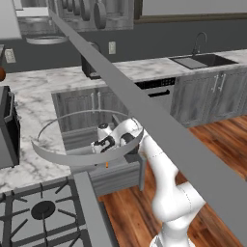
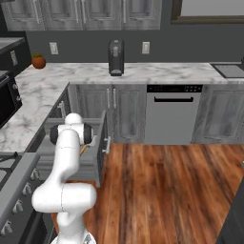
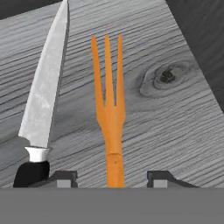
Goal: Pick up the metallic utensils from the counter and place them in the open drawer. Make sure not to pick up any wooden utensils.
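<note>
- Open drawer [image 1: 118, 176] pulled out of the grey corner cabinets; grey wood-grain floor carries both utensils.
- Knife [image 3: 43, 100] flat on that floor, black handle toward the camera, blade pointing away, just beside the fork.
- Fork [image 3: 109, 113] lengthwise between the fingertips, tines pointing away, parallel to the knife.
- Gripper [image 3: 111, 178] parted, fingertips [image 3: 61, 178] clear of the handle on both sides; nothing held.

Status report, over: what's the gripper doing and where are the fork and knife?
Gripper open over the drawer floor. Fork between the fingertips, ungripped; knife alongside it. Nothing in the way.
</note>
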Controlling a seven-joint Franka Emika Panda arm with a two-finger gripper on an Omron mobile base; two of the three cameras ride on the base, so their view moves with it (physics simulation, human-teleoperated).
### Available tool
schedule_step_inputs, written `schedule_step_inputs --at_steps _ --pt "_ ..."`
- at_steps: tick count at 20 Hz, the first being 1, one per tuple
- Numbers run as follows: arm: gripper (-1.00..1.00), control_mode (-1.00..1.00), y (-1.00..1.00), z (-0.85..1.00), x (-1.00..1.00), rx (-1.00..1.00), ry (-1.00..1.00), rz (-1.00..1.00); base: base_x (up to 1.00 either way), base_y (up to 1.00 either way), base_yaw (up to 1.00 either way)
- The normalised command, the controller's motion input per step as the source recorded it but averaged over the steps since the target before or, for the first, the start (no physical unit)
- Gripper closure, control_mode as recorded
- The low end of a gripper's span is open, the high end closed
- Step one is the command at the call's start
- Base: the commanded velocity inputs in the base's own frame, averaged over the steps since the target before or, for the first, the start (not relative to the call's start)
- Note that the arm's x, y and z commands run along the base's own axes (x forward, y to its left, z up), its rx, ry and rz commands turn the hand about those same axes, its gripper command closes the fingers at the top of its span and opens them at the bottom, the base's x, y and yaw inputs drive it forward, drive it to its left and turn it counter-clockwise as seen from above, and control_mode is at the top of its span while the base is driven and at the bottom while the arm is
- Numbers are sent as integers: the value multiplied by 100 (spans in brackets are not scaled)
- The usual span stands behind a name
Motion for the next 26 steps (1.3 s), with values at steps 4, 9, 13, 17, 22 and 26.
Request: schedule_step_inputs --at_steps 4,9,13,17,22,26 --pt "-100 -100 0 100 -22 0 -12 -10 0 0 0" --pt "-100 -100 -22 100 -73 1 -27 -9 0 0 0" --pt "-100 -100 -89 71 -100 12 -56 0 0 0 0" --pt "-100 -100 -100 71 -100 16 -48 0 0 0 0" --pt "-100 -100 -74 100 -100 11 -34 0 0 0 0" --pt "-100 -100 -37 100 -100 0 -5 0 0 0 0"
